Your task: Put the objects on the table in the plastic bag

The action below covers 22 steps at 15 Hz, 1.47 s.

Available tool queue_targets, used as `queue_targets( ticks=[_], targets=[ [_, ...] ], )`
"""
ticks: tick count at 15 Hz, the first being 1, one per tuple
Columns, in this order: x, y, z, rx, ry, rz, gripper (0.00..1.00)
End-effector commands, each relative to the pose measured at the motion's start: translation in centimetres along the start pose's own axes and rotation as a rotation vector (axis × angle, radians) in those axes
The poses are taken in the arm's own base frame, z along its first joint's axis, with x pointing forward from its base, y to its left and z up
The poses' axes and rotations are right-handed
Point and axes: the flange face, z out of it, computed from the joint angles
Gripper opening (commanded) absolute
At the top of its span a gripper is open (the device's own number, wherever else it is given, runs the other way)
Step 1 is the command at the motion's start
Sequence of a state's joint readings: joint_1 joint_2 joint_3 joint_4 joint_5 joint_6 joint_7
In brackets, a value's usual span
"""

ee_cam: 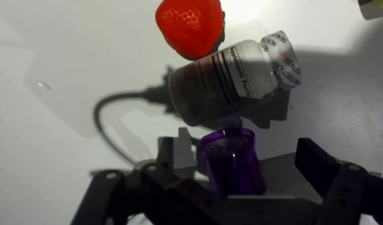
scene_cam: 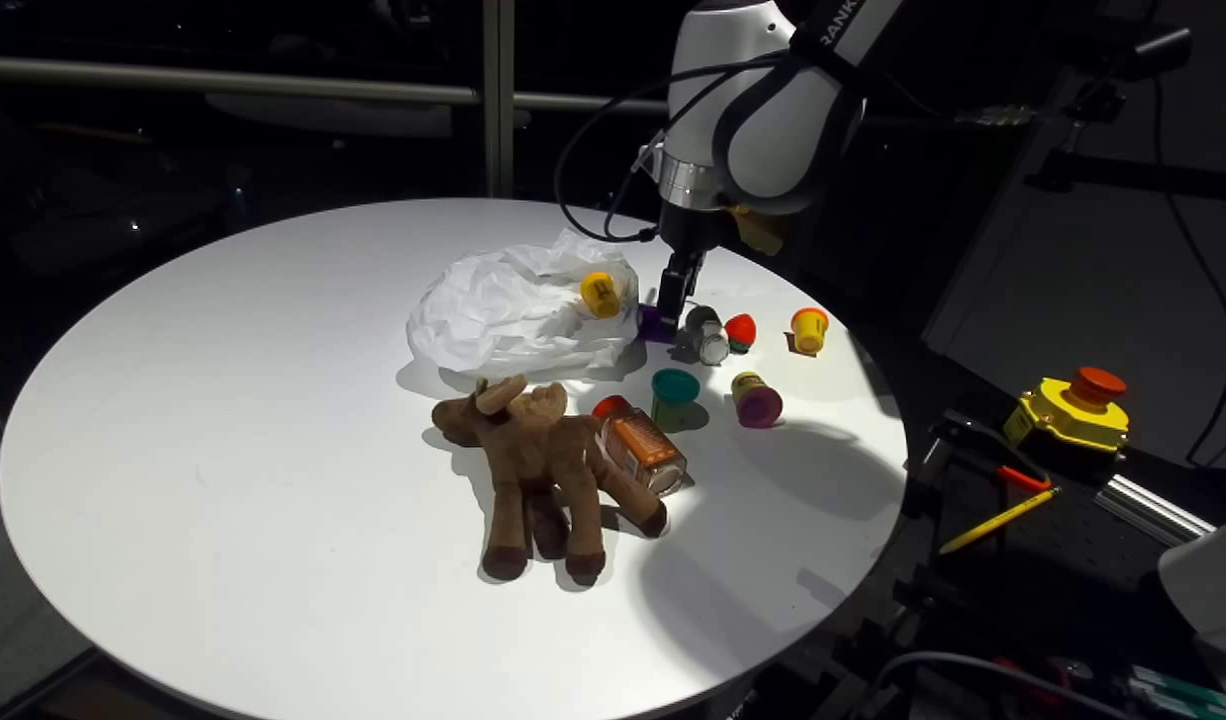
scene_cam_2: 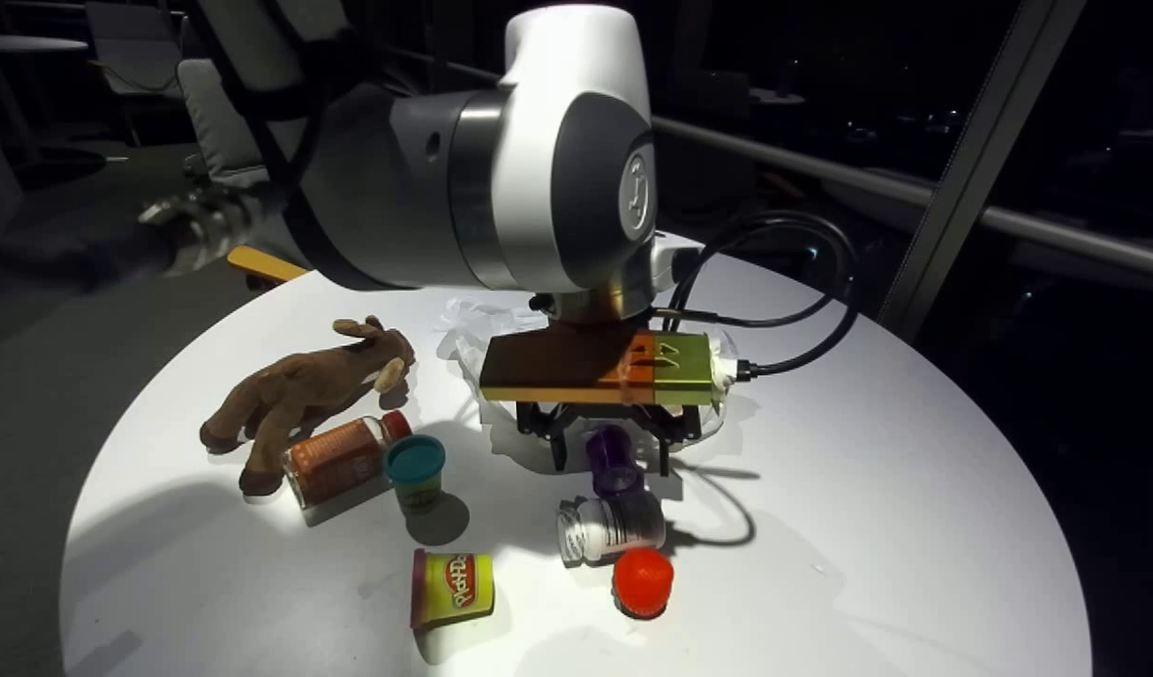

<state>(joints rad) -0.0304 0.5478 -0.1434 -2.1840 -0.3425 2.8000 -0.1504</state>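
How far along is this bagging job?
Looks done: one yellow tub, which seems to lie inside the plastic bag.
In hand: the open pincer straddles the purple cup, not yet gripping it.
Left on the table: that cup, plush animal, orange-labelled bottle, teal-lidded tub, purple-lidded tub, supplement bottle, red strawberry and orange-topped tub.

dark windows (scene_cam_2: 849, 75), grey floor (scene_cam_2: 69, 348)

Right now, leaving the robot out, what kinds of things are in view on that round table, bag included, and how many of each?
Small tubs: 4
Bottles: 2
Purple cup-like piece: 1
Red strawberry-like piece: 1
Plush animal: 1
Plastic bag: 1
Total in view: 10
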Motion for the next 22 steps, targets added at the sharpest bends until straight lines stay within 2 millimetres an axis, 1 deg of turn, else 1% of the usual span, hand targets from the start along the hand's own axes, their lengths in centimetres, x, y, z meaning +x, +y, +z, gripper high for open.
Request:
queue_targets(
  ticks=[1, 4, 5, 6, 8, 11, 12, 14, 15, 18, 20, 21, 22],
  targets=[
    [1.1, -0.1, 0.3, -0.006, 0.067, 0.009, 1.00],
    [1.5, -0.4, 0.6, 0.002, 0.089, 0.014, 1.00],
    [1.6, -0.3, 0.8, -0.002, 0.090, 0.013, 0.97],
    [1.6, -0.2, 1.0, -0.002, 0.088, 0.015, 0.73],
    [1.5, 0.1, 1.0, -0.006, 0.085, 0.017, 0.72],
    [1.0, 0.5, 0.1, 0.004, 0.081, 0.017, 0.49],
    [0.8, 0.6, -0.2, 0.012, 0.079, 0.017, 0.40],
    [0.6, 1.0, -0.5, 0.020, 0.075, 0.025, 0.25],
    [0.5, 1.3, -0.7, 0.017, 0.072, 0.035, 0.22],
    [-0.6, 2.5, -2.1, 0.006, -0.006, 0.096, 0.22],
    [-0.9, 3.5, -4.1, -0.009, -0.043, 0.150, 0.22],
    [-0.8, 4.0, -5.3, -0.017, -0.040, 0.182, 0.22],
    [-0.2, 4.3, -6.5, -0.014, -0.022, 0.208, 0.22]
  ],
)
